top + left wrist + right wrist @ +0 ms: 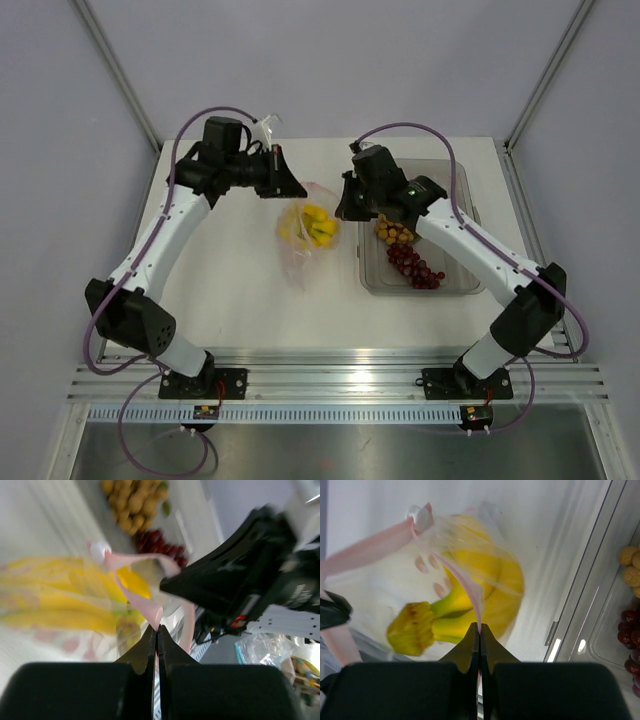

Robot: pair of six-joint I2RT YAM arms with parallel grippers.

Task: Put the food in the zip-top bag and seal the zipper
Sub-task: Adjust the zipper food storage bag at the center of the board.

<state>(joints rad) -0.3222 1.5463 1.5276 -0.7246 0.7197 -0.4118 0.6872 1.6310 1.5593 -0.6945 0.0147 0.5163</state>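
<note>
The zip-top bag [298, 252] is held up between both grippers over the table, its mouth open. The yellow bananas [318, 224] are inside it and also show in the left wrist view [55, 602] and the right wrist view [470, 605]. My left gripper [297, 189] is shut on the pink zipper strip [145, 605] at one side of the mouth. My right gripper [346, 211] is shut on the zipper strip [472, 592] at the other side. The tan-orange round fruits [393, 232] and the dark red grapes [416, 266] lie in the tray.
A rigid clear tray [462, 215] stands right of the bag, under the right arm. The white zipper slider [420, 516] sits at the far end of the strip. Grey walls close the back and sides. The aluminium base rail [330, 365] runs along the near edge.
</note>
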